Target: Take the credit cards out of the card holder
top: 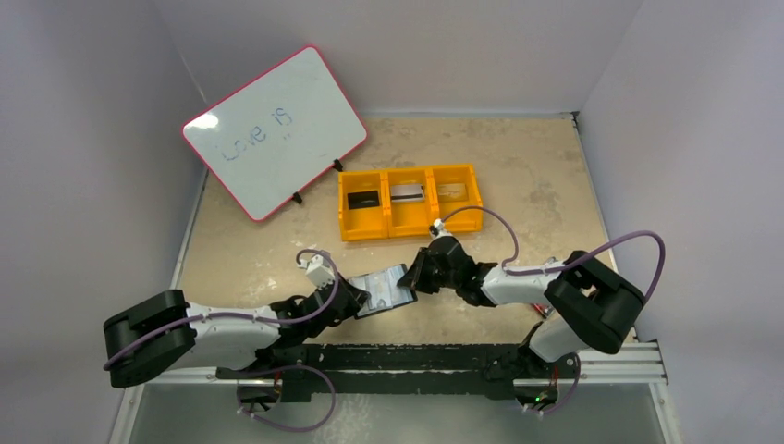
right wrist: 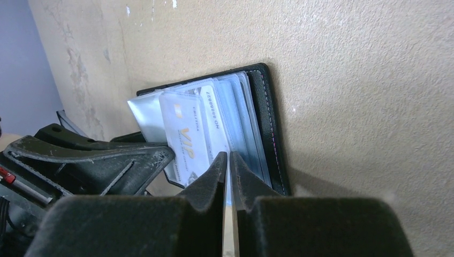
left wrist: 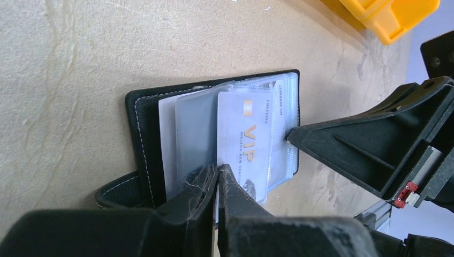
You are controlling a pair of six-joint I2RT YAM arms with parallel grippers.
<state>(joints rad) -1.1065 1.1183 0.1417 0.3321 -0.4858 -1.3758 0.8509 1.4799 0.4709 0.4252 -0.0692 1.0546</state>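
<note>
Jaws of both arms are seen nearly closed from above: the left gripper (top: 355, 301) and right gripper (top: 414, 277) meet on a small black book-fold card holder (top: 381, 289). It is laid open on the tan table (top: 536, 185), near the front edge. An orange three-compartment plastic tray (top: 410, 228) sits well apart.

From the left wrist, the left fingers (left wrist: 195, 190) are pressed onto a clear sleeve edge by a pale VIP-printed credit card (left wrist: 243, 134).

From the right wrist, the right fingers (right wrist: 206, 182) are pinched on another sleeve; the VIP card and other cards can be made out.
</note>
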